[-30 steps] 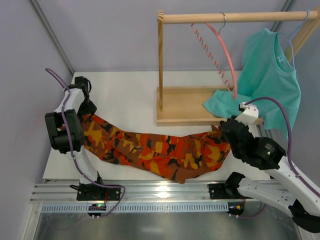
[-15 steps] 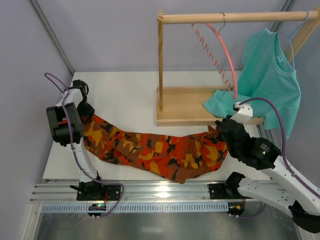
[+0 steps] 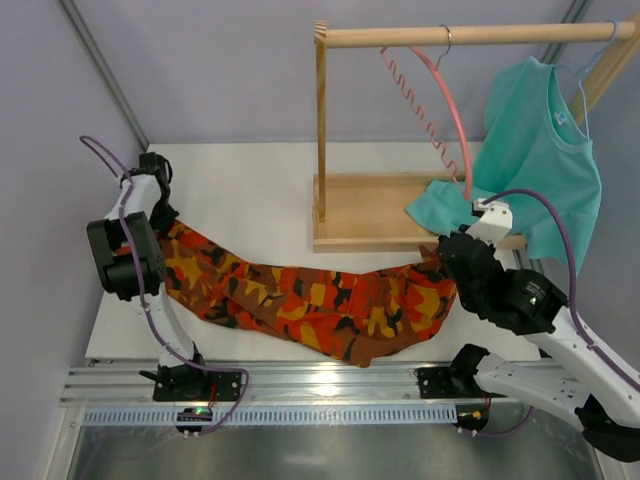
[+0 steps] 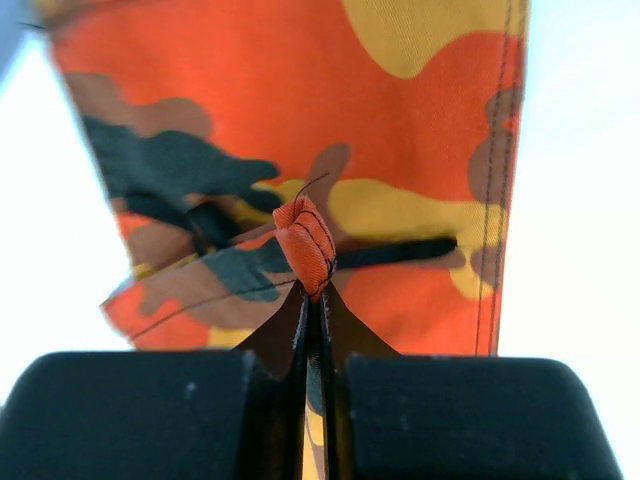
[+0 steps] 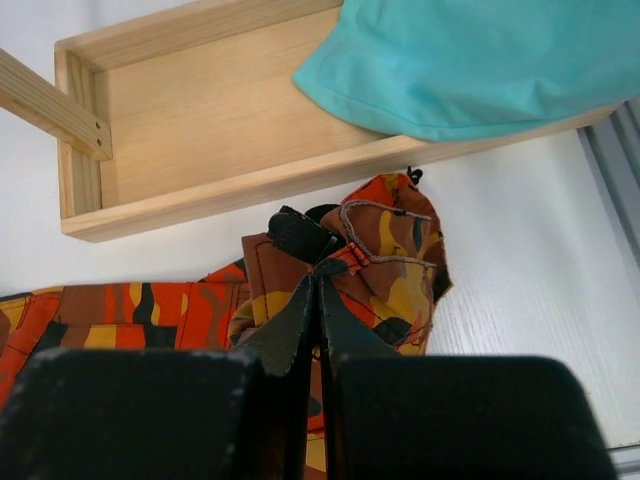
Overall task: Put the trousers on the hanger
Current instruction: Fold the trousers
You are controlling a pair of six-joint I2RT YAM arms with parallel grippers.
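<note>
Draping slackly over the table [image 3: 250,190], the trousers [image 3: 310,300] lie in a long band from the left arm to the right, flat in the middle and rumpled at both ends. The cloth looks thin, soft and light: it creases freely and will sag and swing once it is lifted, with no stiffness to keep a shape. It should not slip easily out of a firm pinch, but a small pinch carries only one layer, so the rest will hang loose beneath it.

The left end effector [image 4: 312,290] is fully closed on a small raised fold of orange cloth near a stitched edge. That is probably a leg end, though the arm hides that part from above. The right end effector [image 5: 318,285] is also clamped tight, on a bunched, thicker lump of fabric just in front of the wooden rack [image 5: 200,130]. Holding the two far ends is a sensible grip, since it lets the length be kept taut and laid over a bar.

The hanger [image 3: 455,110] hangs by its hook from the rack's top rail [image 3: 470,35], well above the trousers and beside the teal T-shirt [image 3: 540,130]. Its ridged bar should help the cloth grip, yet the hanger itself is light and will swing if pushed.

No brand, label or readable writing shows on the cloth, the hanger or the rack.
</note>
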